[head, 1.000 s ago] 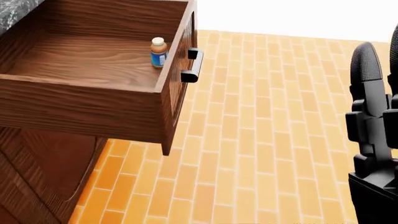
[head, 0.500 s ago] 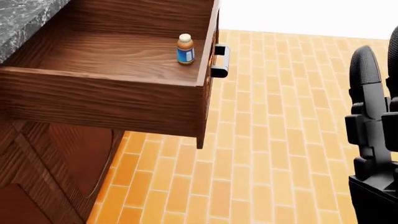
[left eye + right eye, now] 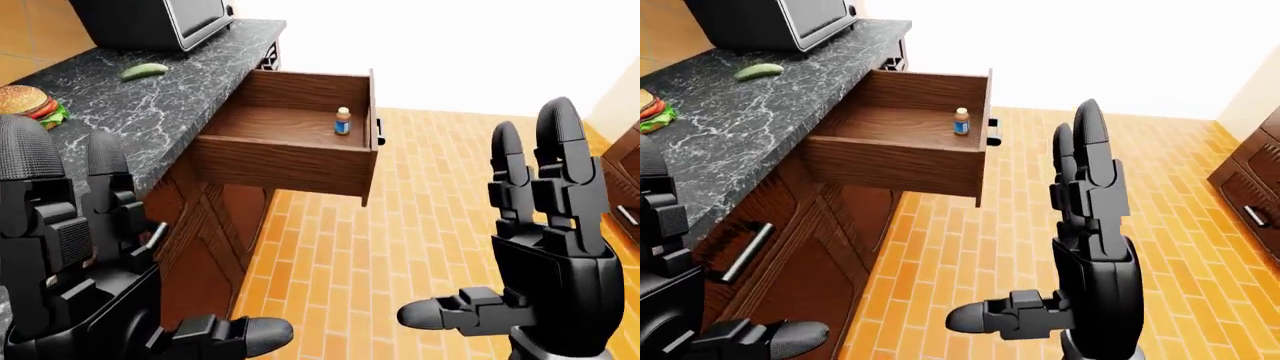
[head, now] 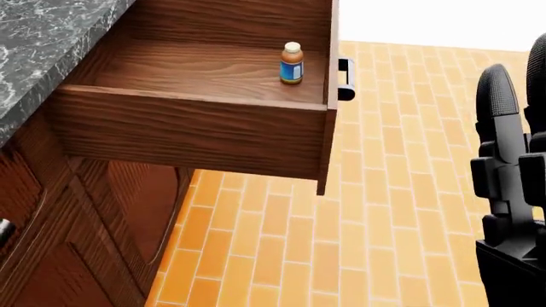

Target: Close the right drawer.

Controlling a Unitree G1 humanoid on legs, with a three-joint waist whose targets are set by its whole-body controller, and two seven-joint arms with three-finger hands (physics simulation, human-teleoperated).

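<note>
Drawer (image 3: 290,142) fully out, bottle (image 3: 343,121) upright near its handle (image 4: 345,79). Both hands — left hand (image 3: 90,262), right hand (image 3: 545,247) — spread wide, empty, well apart from it. A hard shove could topple the bottle.

The pulled-out dark wooden drawer (image 3: 290,142) juts from under the grey marbled stone counter (image 3: 150,105), toward three o'clock in the left-eye view; a small orange bottle with a blue label (image 3: 343,121) stands inside it, near the black bar handle (image 3: 379,132); on the counter, a green cucumber (image 3: 144,70) lies at two o'clock from the burger (image 3: 28,103), a black microwave (image 3: 150,21) between one and two.
</note>
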